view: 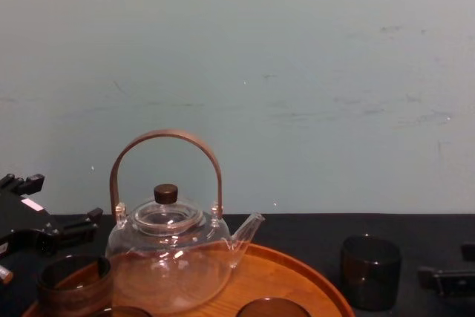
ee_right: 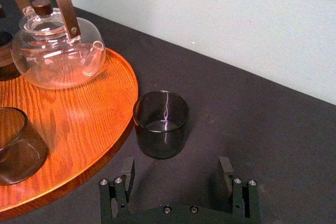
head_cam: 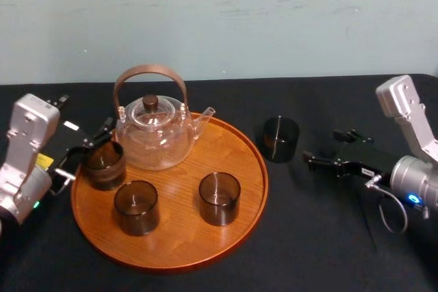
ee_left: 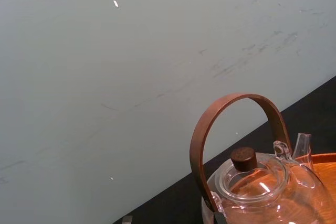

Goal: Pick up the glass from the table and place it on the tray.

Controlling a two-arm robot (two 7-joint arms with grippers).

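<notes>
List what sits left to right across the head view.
Rear-left glass → front-left glass → front-right glass, all on the tray → glass on the table → right gripper, open. Teapot and left gripper overlap the left glasses, so skipped.

Black table (head_cam: pixel 321 244) bearing a tray (head_cam: pixel 179 239) and a glass (head_cam: pixel 280 139).
The round wooden tray sits left of centre; the dark glass stands upright on the cloth just beside its right rim.
</notes>
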